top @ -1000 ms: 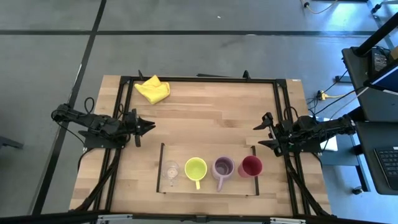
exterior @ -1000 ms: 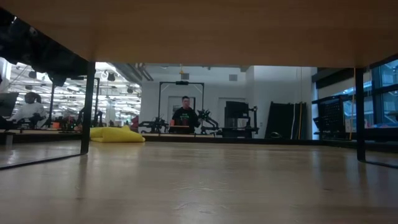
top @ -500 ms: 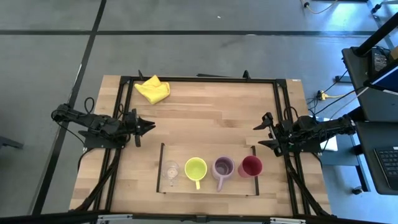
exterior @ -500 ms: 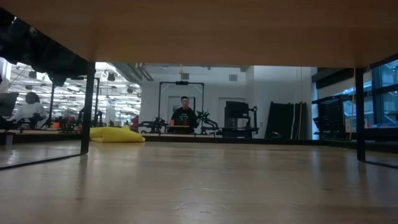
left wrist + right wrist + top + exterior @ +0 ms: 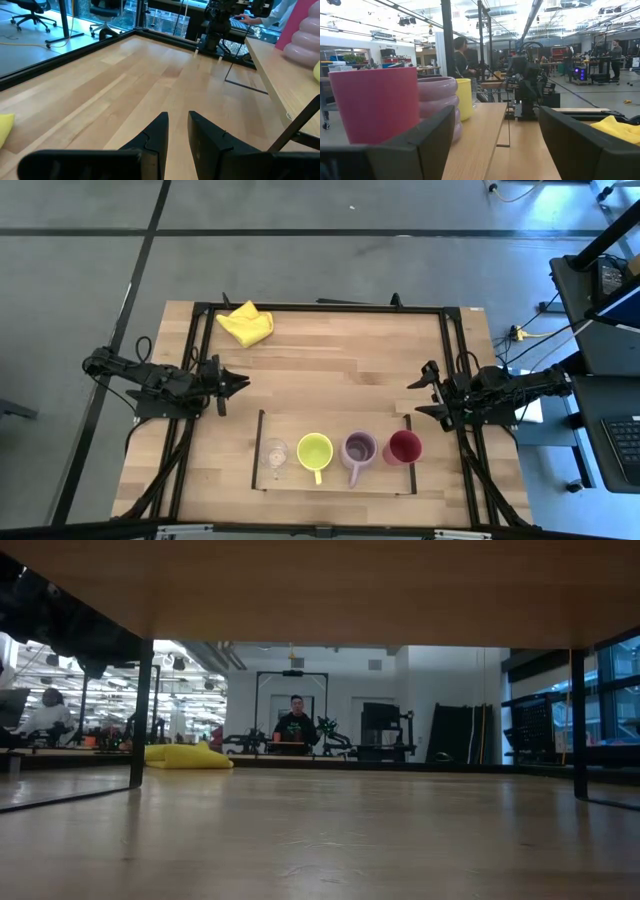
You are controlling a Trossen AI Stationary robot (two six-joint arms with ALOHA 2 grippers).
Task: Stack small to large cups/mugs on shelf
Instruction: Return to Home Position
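Four cups stand in a row on the shelf [image 5: 335,485], a light-wood area with a thin dark outline near the table's near edge: a tiny clear glass [image 5: 276,453], a yellow-green mug [image 5: 314,452], a purple mug [image 5: 357,450] and a red cup [image 5: 402,447]. My left gripper [image 5: 244,383] rests at the table's left side, its fingers a narrow gap apart [image 5: 178,125], empty. My right gripper [image 5: 412,397] rests at the table's right side, wide open and empty, just far of the red cup [image 5: 375,102].
A crumpled yellow cloth [image 5: 246,323] lies at the far left corner of the table. A black metal frame [image 5: 320,307] runs round the table's edges. The middle of the table between the two grippers is bare wood. A person [image 5: 296,724] stands in the room beyond.
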